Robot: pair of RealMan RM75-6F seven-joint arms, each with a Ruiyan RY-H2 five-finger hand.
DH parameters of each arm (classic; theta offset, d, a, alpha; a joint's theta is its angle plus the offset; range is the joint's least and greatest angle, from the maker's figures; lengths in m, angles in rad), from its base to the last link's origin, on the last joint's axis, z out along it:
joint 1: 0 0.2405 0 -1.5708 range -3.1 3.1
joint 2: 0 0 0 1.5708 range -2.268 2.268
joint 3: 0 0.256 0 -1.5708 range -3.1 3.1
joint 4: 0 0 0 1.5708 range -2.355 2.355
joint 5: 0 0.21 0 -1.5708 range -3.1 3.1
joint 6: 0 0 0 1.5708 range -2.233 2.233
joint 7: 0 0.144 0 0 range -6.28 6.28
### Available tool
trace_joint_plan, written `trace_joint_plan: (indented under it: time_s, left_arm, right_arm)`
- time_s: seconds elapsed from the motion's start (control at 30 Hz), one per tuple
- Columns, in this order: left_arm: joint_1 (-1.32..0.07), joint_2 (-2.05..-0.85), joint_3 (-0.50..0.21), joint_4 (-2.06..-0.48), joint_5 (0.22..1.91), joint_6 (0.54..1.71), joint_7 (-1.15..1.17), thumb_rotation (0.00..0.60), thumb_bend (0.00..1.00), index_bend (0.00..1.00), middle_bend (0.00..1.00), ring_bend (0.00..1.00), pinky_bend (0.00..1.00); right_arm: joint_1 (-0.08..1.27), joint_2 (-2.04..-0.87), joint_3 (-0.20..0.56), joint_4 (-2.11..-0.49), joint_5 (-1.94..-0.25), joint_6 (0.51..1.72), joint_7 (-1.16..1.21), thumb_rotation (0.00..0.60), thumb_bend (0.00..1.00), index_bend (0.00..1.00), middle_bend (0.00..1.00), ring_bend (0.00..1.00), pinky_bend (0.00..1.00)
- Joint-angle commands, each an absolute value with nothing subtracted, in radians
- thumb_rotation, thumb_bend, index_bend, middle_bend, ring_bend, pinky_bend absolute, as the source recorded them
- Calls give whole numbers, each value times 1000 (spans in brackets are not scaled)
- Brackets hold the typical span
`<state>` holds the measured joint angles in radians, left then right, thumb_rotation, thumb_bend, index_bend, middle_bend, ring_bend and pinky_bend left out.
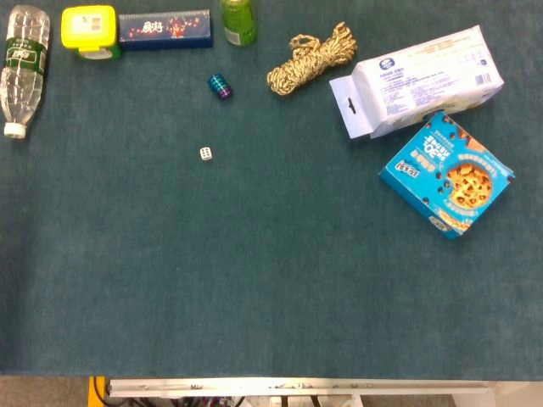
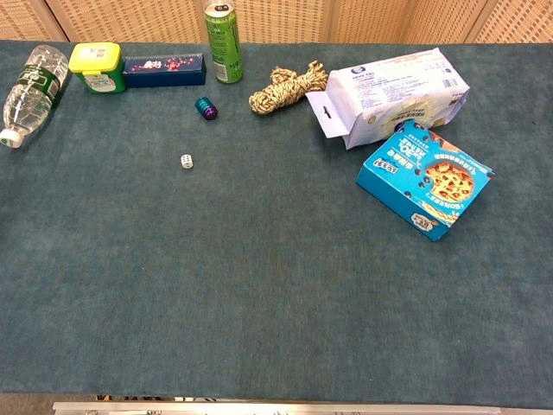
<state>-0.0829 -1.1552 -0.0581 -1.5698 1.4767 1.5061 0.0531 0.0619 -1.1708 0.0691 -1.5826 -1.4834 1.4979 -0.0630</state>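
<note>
Head view and chest view both look down on a green felt counter (image 1: 254, 288) with its things kept mostly along the far edge, several of them close together or touching. Neither the left hand nor the right hand shows in either view, so I cannot tell how the fingers stand.

Toward the far right corner lies a white pack (image 1: 424, 78), flat, its hang-tab end pointing left. Just nearer, touching or almost touching it, sits the cookie box (image 1: 448, 174): bright blue, a cookie printed on its face, lying flat and turned askew to the counter's edges.

At the far left corner a water bottle (image 1: 23, 64) lies on its side. Along the far edge come a long dark-blue box (image 1: 165, 29), a rope bundle (image 1: 312, 58), an upright green can (image 2: 223, 39) and a yellow-lidded tub (image 1: 90, 30). A small teal cylinder (image 1: 220, 86) and a die (image 1: 206, 153) sit alone, further in.
</note>
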Motion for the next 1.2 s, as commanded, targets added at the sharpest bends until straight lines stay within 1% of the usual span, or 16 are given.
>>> trace_joint_plan:
  time_s: [0.03,0.37,0.5,0.57,0.67,0.83,0.9,0.97,1.07,1.2]
  left_arm:
    - [-82,-1156,-57,-1572,1474,1503,57,600,435,285,321,345,571]
    - [-96,-1152,-57,-1591,1475,1480,64,600,435,297,317,345,571]
    - [-115,-1136,-53,-1623,1493,1454,34,600,435,298,311,340,571]
    - [-132,-1122,-49,-1643,1506,1426,4,600,435,300,298,325,553]
    - [-164,-1100,-45,-1673,1517,1374,-11,600,435,302,239,264,478]
    - [-230,-1068,-46,-1734,1519,1271,-5,600,440,302,79,76,280]
    - [-256,-1058,-49,-1756,1507,1226,1,600,463,302,29,26,223]
    - [-287,-1049,-53,-1778,1490,1174,13,600,508,303,4,3,179]
    - [-332,-1043,-57,-1802,1467,1099,35,600,596,300,0,0,121]
    - [-392,-1044,-60,-1824,1435,1004,74,600,676,272,0,0,83]
  right_arm:
    - [59,-1169,68,-1579,-1483,1499,-58,600,108,469,469,522,629]
    - [66,-1159,82,-1569,-1479,1497,-39,600,110,469,471,523,629]
    - [70,-1148,94,-1578,-1479,1505,-45,600,111,469,472,522,629]
    - [72,-1137,99,-1582,-1478,1508,-52,600,111,469,472,522,629]
    - [76,-1121,109,-1589,-1474,1511,-67,600,112,472,472,523,629]
    - [86,-1087,130,-1611,-1468,1515,-79,600,112,488,474,523,629]
    - [90,-1078,138,-1616,-1464,1516,-80,600,112,496,475,523,629]
    - [94,-1069,146,-1620,-1460,1517,-77,600,112,500,475,522,629]
    - [97,-1058,153,-1621,-1455,1516,-71,600,112,501,475,523,629]
    - [97,-1050,158,-1616,-1444,1515,-62,600,112,504,477,522,629]
